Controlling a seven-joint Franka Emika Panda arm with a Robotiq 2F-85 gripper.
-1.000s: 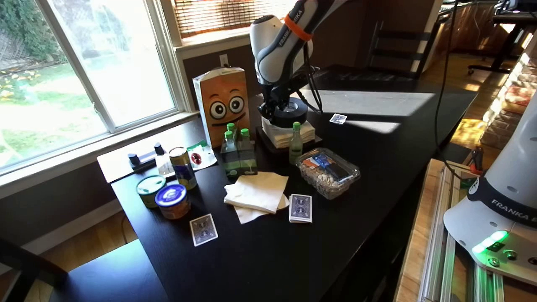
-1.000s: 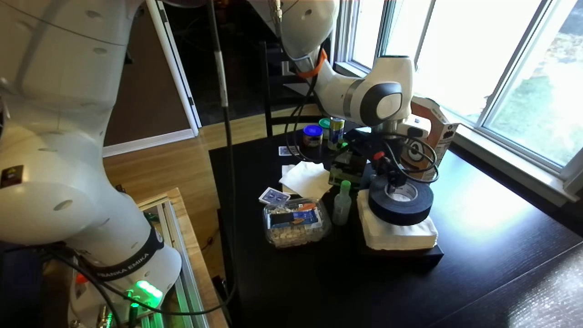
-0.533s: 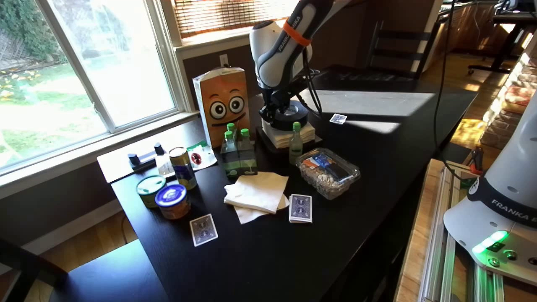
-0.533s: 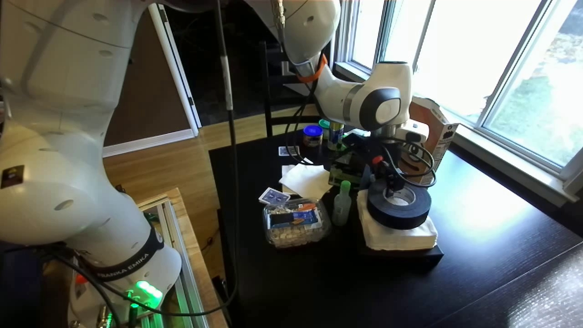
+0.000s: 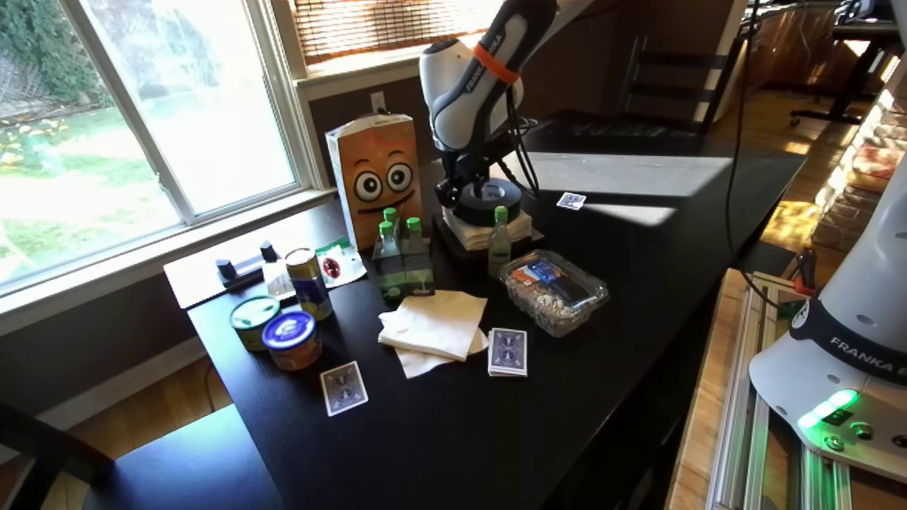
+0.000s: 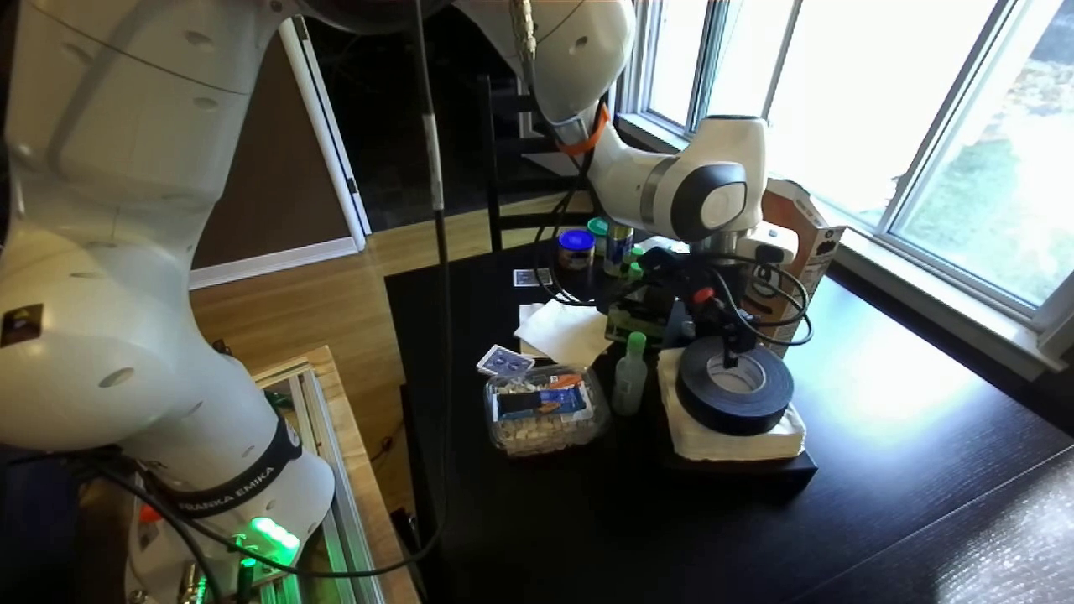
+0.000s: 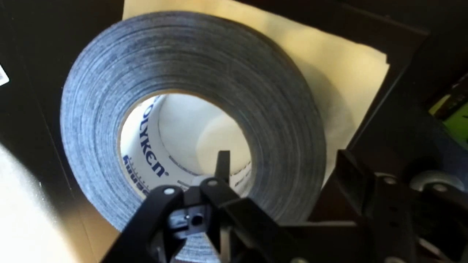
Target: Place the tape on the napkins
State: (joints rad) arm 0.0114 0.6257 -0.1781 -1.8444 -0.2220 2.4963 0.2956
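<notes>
From left in my wrist view, the tape (image 7: 199,58) lay on the stacked napkins (image 7: 347,65), one of my well-parted fingers (image 7: 222,165) stood at its open core, and the other stood just outside its rim; the tape's wall sat between them, ungripped.

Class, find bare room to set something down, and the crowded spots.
In an exterior view, bare table lies in front of the lone card and card pile, and between the clear box and the sunlit strip. It's crowded around the tins, green bottles, and napkin stack under the tape.
</notes>
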